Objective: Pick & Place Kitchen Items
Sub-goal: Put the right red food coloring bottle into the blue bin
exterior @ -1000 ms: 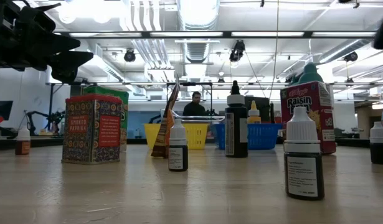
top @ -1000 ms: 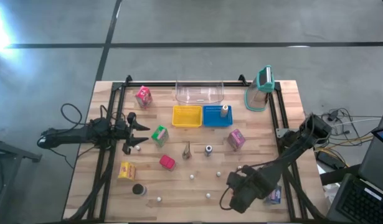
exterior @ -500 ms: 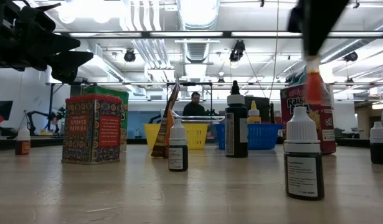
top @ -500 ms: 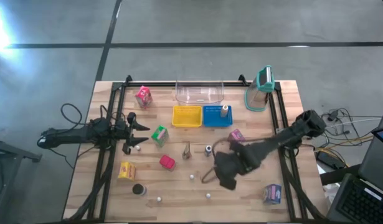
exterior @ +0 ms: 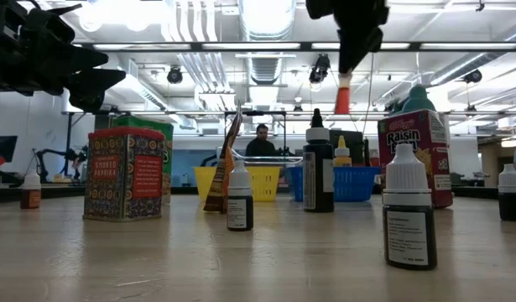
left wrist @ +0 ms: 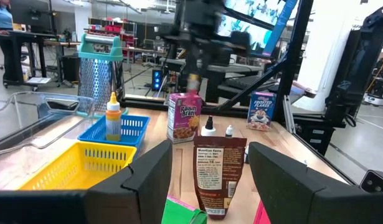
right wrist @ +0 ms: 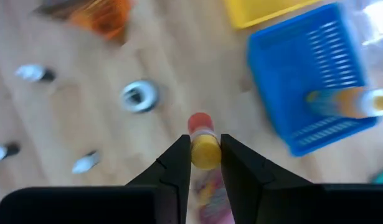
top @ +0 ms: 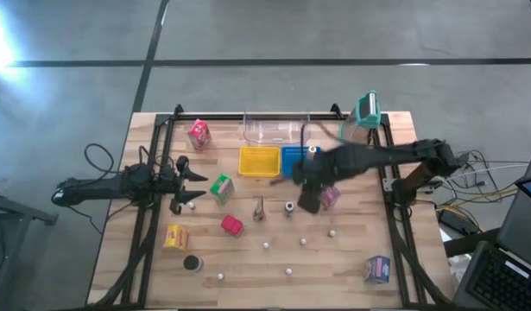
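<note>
My right gripper [top: 306, 192] hangs high over the table's middle, close to the near side of the blue basket [top: 296, 161], shut on a small yellow bottle with a red end [right wrist: 200, 124]. In the low view the bottle [exterior: 343, 94] hangs well above the table. One more small bottle [top: 312, 154] stands in the blue basket; the yellow basket [top: 259, 161] is beside it. The pink raisin carton [top: 331, 198] stands partly under my right arm. My left gripper [top: 192, 186] waits open and level at the table's left, touching nothing. My right gripper pinches the bottle's yellow body [right wrist: 205, 151] between its two fingers. The fingers come from above, pointing steeply down. The bottle hangs below them with its red end [exterior: 342, 104] lowest, lifted clear of the table.
Loose on the table: pink [top: 199, 134], green [top: 220, 187], yellow [top: 176, 236], red [top: 232, 225] and purple [top: 377, 269] cartons, a brown pouch [top: 259, 208], a small bottle [top: 288, 208], a dark disc [top: 192, 263], several small dark bottles with white caps. A clear tub [top: 276, 130] and teal-lidded jug [top: 358, 128] stand at the far edge.
My right gripper has swung from the near right corner toward the table's middle and far edge, rising and rolling as it went. It has carried the small bottle with it, and the bottle now hangs close to the blue basket.
</note>
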Robot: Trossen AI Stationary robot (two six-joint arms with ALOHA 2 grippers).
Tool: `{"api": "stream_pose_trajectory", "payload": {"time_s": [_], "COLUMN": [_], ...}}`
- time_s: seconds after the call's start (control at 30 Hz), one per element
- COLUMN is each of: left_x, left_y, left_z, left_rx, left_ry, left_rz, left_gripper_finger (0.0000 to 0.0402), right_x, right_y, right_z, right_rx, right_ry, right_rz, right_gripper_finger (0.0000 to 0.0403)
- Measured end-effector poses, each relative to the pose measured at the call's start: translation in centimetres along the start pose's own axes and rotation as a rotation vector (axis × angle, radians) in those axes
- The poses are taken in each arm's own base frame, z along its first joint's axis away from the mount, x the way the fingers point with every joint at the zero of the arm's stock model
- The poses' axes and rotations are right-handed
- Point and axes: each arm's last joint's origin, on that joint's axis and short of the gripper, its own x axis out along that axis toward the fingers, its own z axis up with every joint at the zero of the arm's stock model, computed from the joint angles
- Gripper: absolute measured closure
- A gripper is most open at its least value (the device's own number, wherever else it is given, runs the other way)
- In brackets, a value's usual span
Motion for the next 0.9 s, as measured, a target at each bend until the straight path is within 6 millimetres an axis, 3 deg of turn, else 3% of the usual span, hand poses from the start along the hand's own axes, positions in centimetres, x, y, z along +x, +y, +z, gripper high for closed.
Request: {"api": "stream_pose_trajectory", "payload": {"time_s": [0.33,0.6,0.9], "left_x": [0.0,0.0,0.0], "left_y": [0.0,0.0,0.0], "left_z": [0.0,0.0,0.0], "left_rx": [0.001,0.001,0.001], "left_ry": [0.000,0.000,0.000], "left_rz": [0.000,0.000,0.000], "left_gripper_finger": [0.0183,0.0183,0.0183], "right_x": [0.0,1.1,4.2], "right_y": [-7.7,-9.9,-12.1], "right_z": [2.4,2.6,1.2], "right_rx": [0.125,0.134,0.184], "right_ry": [-0.026,0.000,0.073], "right_rz": [-0.037,-0.045,-0.078], "right_gripper_finger": [0.0334,0.0334,0.0328]}}
